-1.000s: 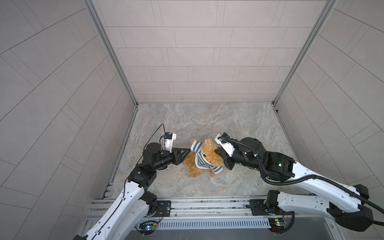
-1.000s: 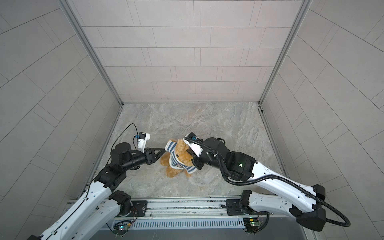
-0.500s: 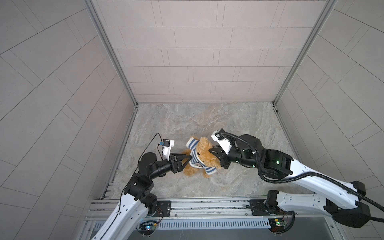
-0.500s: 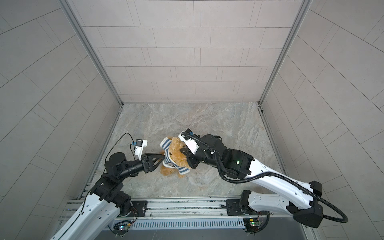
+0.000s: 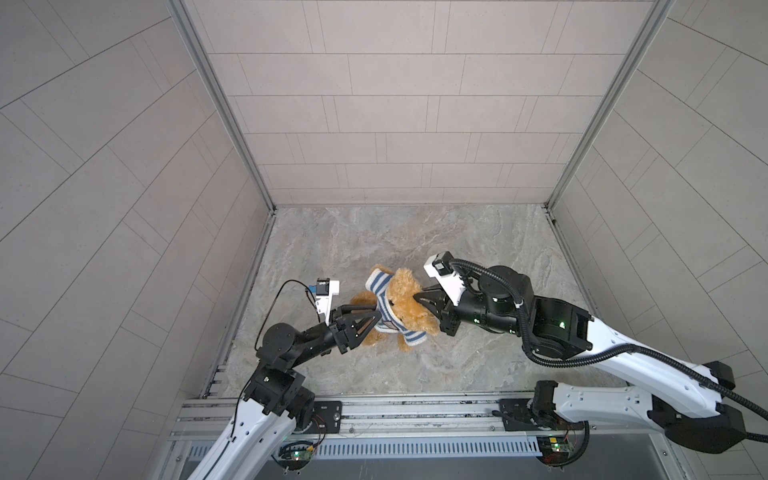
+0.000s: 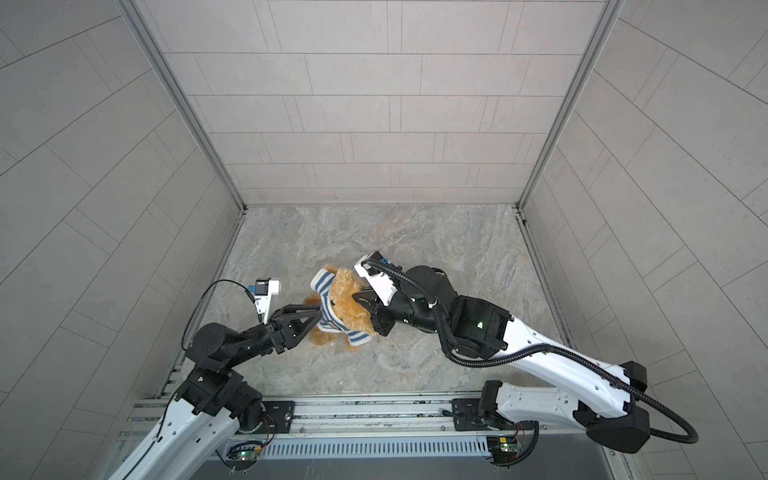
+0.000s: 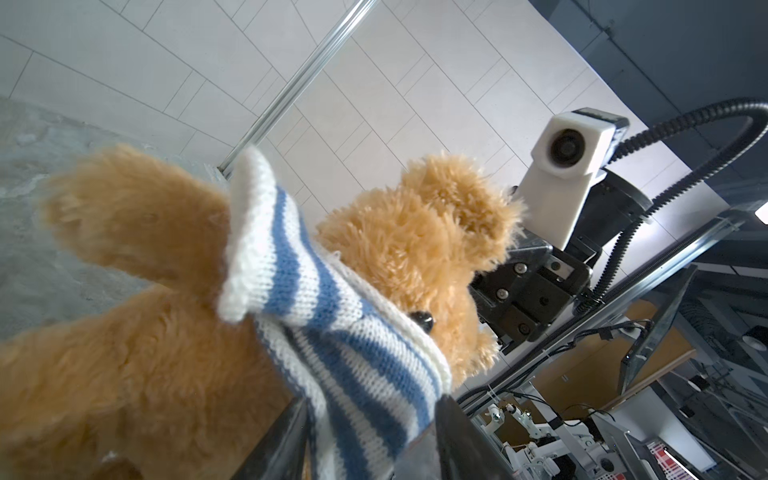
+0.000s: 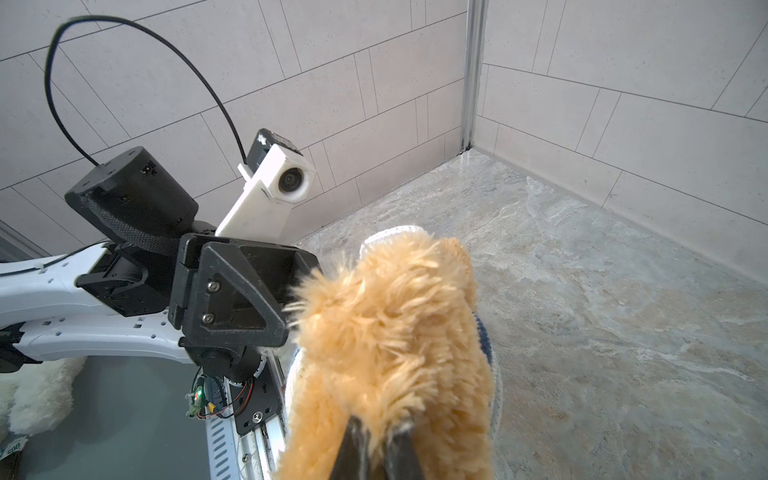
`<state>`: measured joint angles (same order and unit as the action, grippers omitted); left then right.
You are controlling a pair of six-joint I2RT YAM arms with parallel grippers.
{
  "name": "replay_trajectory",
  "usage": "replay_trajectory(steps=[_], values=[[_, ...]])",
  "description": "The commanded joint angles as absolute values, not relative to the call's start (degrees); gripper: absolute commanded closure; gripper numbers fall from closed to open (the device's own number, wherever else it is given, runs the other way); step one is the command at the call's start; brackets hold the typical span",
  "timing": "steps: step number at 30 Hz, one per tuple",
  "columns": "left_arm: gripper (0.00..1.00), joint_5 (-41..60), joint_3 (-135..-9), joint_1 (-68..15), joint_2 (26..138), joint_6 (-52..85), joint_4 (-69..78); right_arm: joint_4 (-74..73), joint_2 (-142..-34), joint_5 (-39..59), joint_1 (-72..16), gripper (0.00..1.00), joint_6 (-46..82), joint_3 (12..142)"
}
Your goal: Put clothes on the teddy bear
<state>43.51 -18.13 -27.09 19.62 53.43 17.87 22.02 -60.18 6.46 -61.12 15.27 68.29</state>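
Note:
The golden-brown teddy bear (image 5: 409,305) (image 6: 347,301) is held up off the marble floor between my two grippers. A blue-and-white striped shirt (image 5: 380,286) (image 6: 324,286) sits around its neck and chest, one sleeve sticking up. In the left wrist view the shirt (image 7: 332,345) fills the gap between the fingers of my left gripper (image 7: 365,449) (image 5: 377,318), which is open around the fabric at the bear's (image 7: 415,241) chest. My right gripper (image 8: 378,451) (image 5: 417,299) is shut, pinching fur on the bear's head (image 8: 395,332).
Tiled walls enclose the marble floor (image 5: 415,232) on three sides. A metal rail (image 5: 395,411) with both arm bases runs along the front edge. The two arms meet at the bear, left of the floor's middle.
The left gripper's jaws widened at the shirt, and its arm dropped lower toward the front. The bear and the right gripper shifted slightly left.

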Motion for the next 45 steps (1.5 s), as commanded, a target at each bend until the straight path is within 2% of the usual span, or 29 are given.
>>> replay_trajectory(steps=[1,7,11,19,21,24,27,38,41,45], values=[[0.57,44.00,-17.31,-27.77,18.62,55.20,21.86,17.96,-57.88,6.00,-61.57,1.00,15.68,69.42],[0.88,42.59,-17.56,-27.94,18.32,54.10,18.81,16.90,-57.01,5.03,-61.70,1.00,15.73,69.22],[1.00,42.21,-17.59,-27.95,18.71,53.50,17.98,16.11,-56.48,5.10,-61.79,1.00,15.91,69.35],[0.98,41.64,-16.74,-27.87,19.36,53.23,17.80,15.53,-54.86,5.21,-61.79,1.00,16.20,69.30],[0.78,42.39,-16.83,-27.91,19.20,54.43,19.75,16.08,-54.70,4.94,-61.79,1.00,16.03,69.28],[0.55,44.39,-17.18,-27.95,18.77,55.80,22.23,16.28,-54.66,4.83,-61.81,1.00,15.91,69.17],[0.48,45.55,-17.47,-28.12,18.51,56.95,23.99,16.08,-54.71,4.71,-61.79,1.00,15.74,69.01],[0.46,44.34,-19.50,-30.89,18.64,55.11,22.59,15.00,-54.75,5.27,-61.79,1.00,15.69,68.91],[0.50,43.82,-19.51,-30.91,20.25,54.98,23.66,14.68,-54.84,5.45,-61.79,1.00,15.95,68.76],[0.64,43.68,-19.78,-31.03,21.59,54.86,24.70,14.76,-54.55,5.36,-61.79,1.00,15.91,68.61]])
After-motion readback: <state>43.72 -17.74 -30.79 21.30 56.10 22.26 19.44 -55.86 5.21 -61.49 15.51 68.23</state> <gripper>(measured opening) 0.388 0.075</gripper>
